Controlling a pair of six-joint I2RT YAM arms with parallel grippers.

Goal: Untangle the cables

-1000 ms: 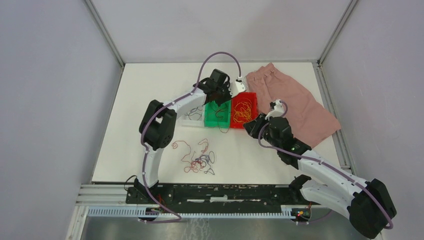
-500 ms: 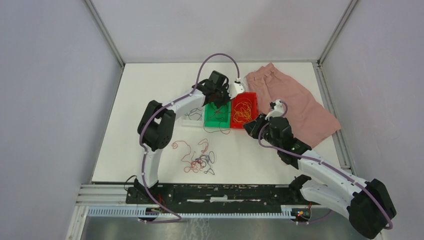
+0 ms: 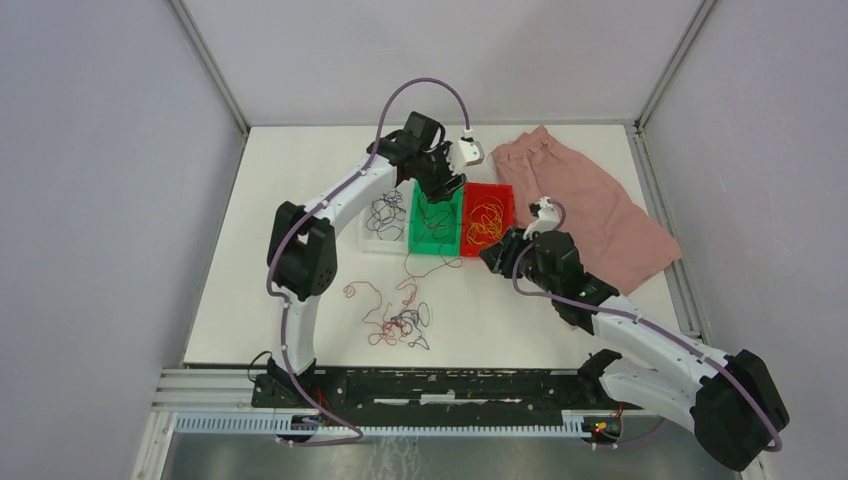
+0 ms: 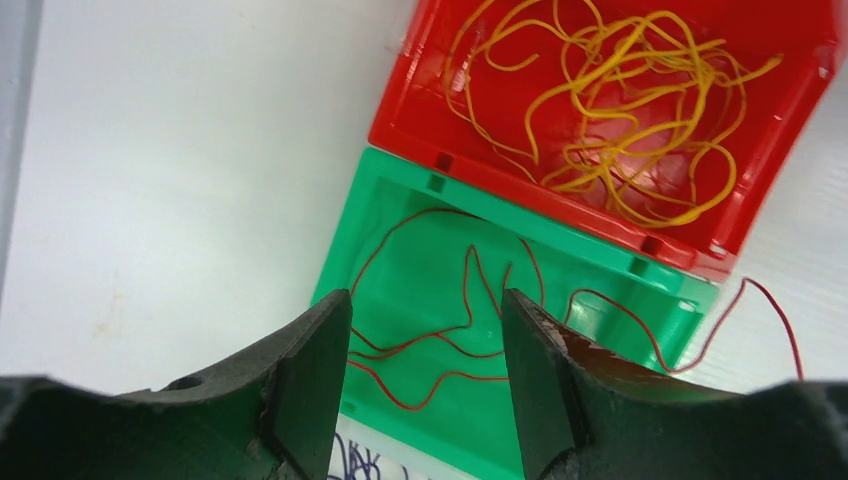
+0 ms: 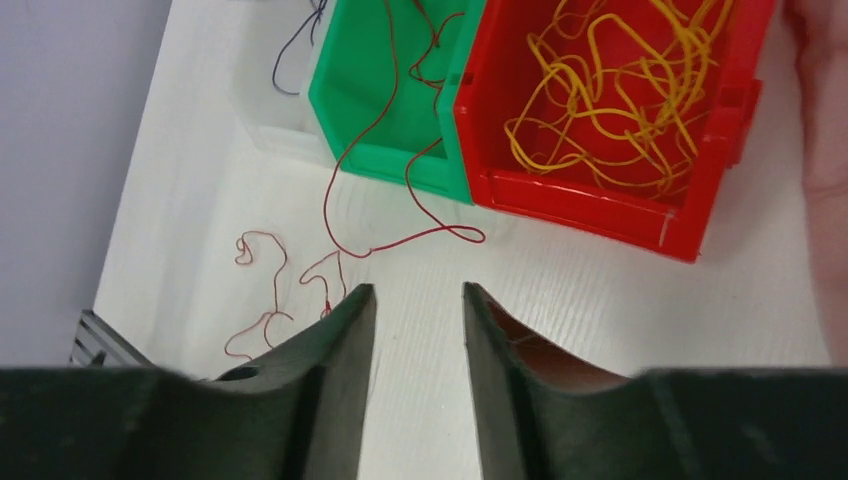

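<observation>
The cables are thin curly wires. A tangle of red and dark purple cables lies on the white table near the front. Yellow cables fill the red bin. A red cable lies in the green bin and trails over its front wall onto the table. My left gripper hangs open above the green bin with nothing between its fingers. My right gripper is open over bare table in front of the two bins, also holding nothing.
A clear bin with dark purple wires stands left of the green bin. A pink cloth lies at the back right, beside the red bin. Grey walls and metal rails enclose the table.
Both grippers have opened. The left one let the red cable drop into the green bin and rose towards the back. The right one shifted slightly left, and the cable now trails down the table.
</observation>
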